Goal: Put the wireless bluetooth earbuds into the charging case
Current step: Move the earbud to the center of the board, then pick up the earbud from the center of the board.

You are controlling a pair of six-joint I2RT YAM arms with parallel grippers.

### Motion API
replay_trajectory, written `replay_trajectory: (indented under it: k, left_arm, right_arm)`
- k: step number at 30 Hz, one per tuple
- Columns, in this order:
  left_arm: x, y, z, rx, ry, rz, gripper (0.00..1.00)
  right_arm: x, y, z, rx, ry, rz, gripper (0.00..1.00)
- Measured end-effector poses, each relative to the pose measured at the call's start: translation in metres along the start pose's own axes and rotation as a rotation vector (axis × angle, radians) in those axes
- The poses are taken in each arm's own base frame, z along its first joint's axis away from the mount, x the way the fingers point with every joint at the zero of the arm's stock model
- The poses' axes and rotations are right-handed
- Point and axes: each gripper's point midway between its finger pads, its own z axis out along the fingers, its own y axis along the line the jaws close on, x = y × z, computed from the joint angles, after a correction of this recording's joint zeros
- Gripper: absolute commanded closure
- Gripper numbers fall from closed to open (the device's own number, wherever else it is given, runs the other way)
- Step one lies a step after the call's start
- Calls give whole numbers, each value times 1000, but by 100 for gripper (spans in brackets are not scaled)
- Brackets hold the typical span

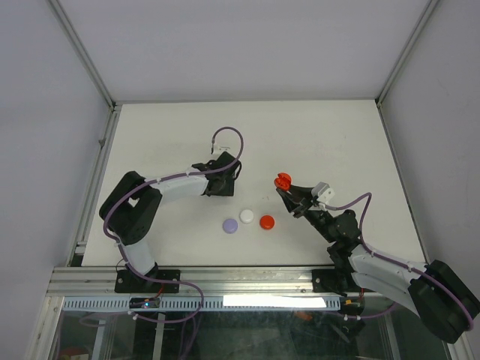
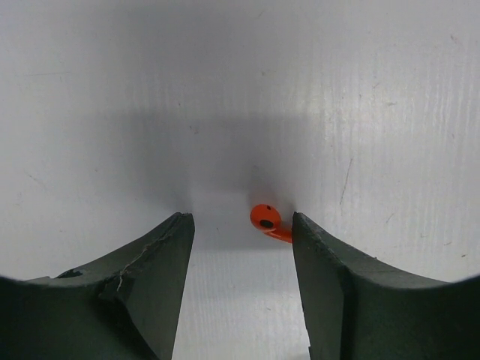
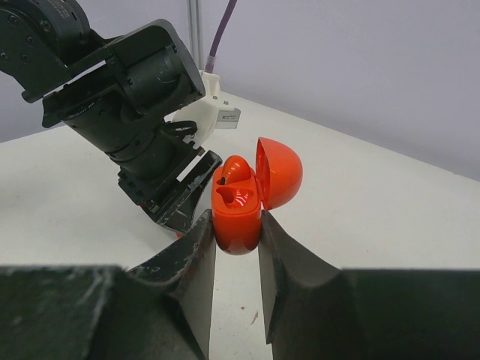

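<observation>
Right claw clamped on red case, lid open, held off counter, likely to present wells. Left claw apart, low, flanking 1 red earbud on counter left of case, seemingly poised to pinch.

Red case, red earbud (pucks purple, white, red).

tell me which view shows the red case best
Right wrist: the red charging case, lid open, sits close up, pinched in the right gripper. Top external shows just a red speck; left wrist misses it.
</observation>
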Motion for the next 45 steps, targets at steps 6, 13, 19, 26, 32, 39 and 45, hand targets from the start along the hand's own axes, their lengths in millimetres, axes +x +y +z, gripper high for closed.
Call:
replay_trajectory:
  k: [6,13,19,26,32,39,45]
  left_arm:
    - [3,-6,-4,10,4,34,51]
    - [3,-4,-5,4,14,58,54]
    - [2,-4,-7,2,16,69,59]
    - [-6,-9,-7,7,10,72,68]
    - [-6,-12,-2,10,20,81,71]
    - [-1,-14,0,21,40,89,72]
    - [0,-15,2,22,46,98,75]
  right_arm:
    - [-1,0,0,-2,-2,0,100]
    - [-1,1,0,-4,-5,0,100]
    - [-3,1,0,-4,-11,-1,100]
    - [-3,1,0,-5,-11,-1,100]
    - [-3,1,0,-5,-11,-1,100]
    - [-3,1,0,-7,-11,-1,100]
    - [-3,1,0,-7,-11,-1,100]
